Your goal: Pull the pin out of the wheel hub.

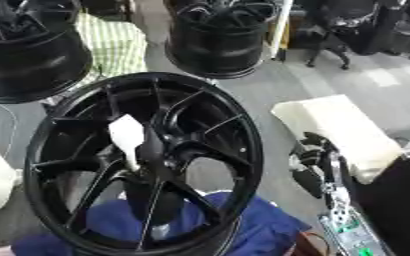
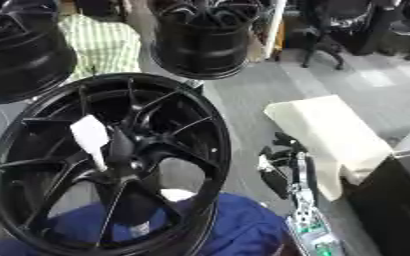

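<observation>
- A black wheel (image 1: 147,160) lies flat at the middle of the view, its open face turned up toward the camera.
- Its spokes run from the rim in to the hub (image 1: 152,160) at the centre.
- A white pin (image 1: 127,136) with a broad flat head sticks out of the hub, slanting up and to the left; its lower end sits at the hub.
- The lower rim rests against a blue cloth (image 1: 243,230) bunched beneath the wheel.
- The right robot hand (image 1: 312,167) shows at the right, beside the wheel and apart from it, black fingers (image 1: 310,182) curled and holding nothing; silver arm parts and a green board run down toward the lower edge.
- The left robot hand appears in neither view.
- Behind it lies a pale foam pad (image 1: 340,132) on the grey floor (image 1: 270,85).
- Two more black wheels stand farther back: one at upper left (image 1: 29,55), one at top centre (image 1: 219,37).
- A green-checked cloth (image 1: 117,45) lies between them.
</observation>
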Robot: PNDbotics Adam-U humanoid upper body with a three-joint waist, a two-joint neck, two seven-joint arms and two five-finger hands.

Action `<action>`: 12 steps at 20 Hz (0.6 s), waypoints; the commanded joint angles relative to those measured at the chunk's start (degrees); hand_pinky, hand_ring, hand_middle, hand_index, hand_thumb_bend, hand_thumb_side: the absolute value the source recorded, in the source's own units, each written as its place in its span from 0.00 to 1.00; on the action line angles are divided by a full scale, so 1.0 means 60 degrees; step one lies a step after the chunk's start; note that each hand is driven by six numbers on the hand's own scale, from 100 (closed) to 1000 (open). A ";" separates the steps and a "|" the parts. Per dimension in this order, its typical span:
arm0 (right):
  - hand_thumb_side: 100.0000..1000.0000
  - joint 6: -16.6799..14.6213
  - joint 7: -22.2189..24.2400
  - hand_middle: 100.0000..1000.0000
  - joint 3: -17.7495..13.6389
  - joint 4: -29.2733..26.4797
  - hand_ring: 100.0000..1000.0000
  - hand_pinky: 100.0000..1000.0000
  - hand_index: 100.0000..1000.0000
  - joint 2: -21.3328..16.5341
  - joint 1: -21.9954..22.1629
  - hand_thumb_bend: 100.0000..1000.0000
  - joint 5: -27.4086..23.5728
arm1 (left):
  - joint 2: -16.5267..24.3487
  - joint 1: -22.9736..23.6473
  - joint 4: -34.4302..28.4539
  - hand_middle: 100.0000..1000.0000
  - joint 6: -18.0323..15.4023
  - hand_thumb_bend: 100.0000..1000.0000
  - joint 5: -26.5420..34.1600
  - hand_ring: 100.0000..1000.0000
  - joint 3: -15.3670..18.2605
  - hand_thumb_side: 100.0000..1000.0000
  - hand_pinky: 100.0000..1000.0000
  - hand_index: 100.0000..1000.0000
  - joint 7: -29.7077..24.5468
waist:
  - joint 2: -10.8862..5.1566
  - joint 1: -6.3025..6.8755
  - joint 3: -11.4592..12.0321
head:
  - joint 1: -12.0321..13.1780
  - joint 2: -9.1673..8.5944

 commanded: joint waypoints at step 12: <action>0.00 -0.0028 -0.0037 0.62 0.0062 -0.0124 0.50 0.46 0.76 -0.0309 0.0055 0.00 0.0061 | 0.3244 -0.2953 -0.0419 0.61 -0.1783 0.03 0.1370 0.83 -0.1611 0.42 0.46 0.76 -0.0355 | -0.0321 0.0359 -0.0228 | 0.0005 -0.0093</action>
